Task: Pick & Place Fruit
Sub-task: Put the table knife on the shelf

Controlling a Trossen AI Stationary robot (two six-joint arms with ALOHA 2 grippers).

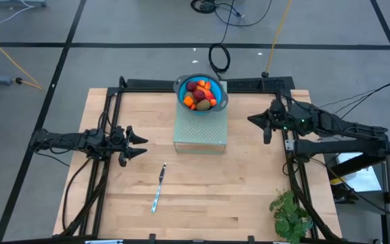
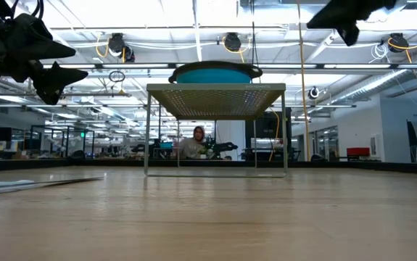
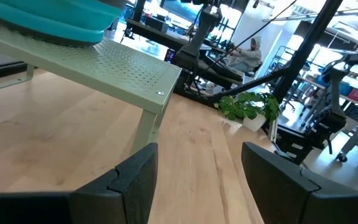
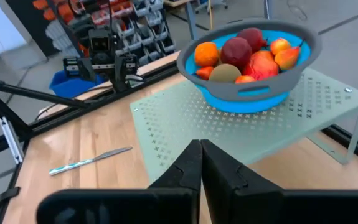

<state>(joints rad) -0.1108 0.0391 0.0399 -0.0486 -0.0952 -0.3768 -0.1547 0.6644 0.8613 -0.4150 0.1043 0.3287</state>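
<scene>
The fruit lies piled in a blue bowl that stands on a pale green perforated shelf at the table's far middle. In the right wrist view the fruit shows as orange, dark red, olive and yellow pieces in the bowl. My left gripper hovers open over the table left of the shelf. My right gripper hovers shut to the right of the shelf, above the table.
A slim silver knife lies on the wood near the table's middle, toward the near edge. A green leafy plant stands at the near right corner. Bare wood lies between the arms, near side of the shelf.
</scene>
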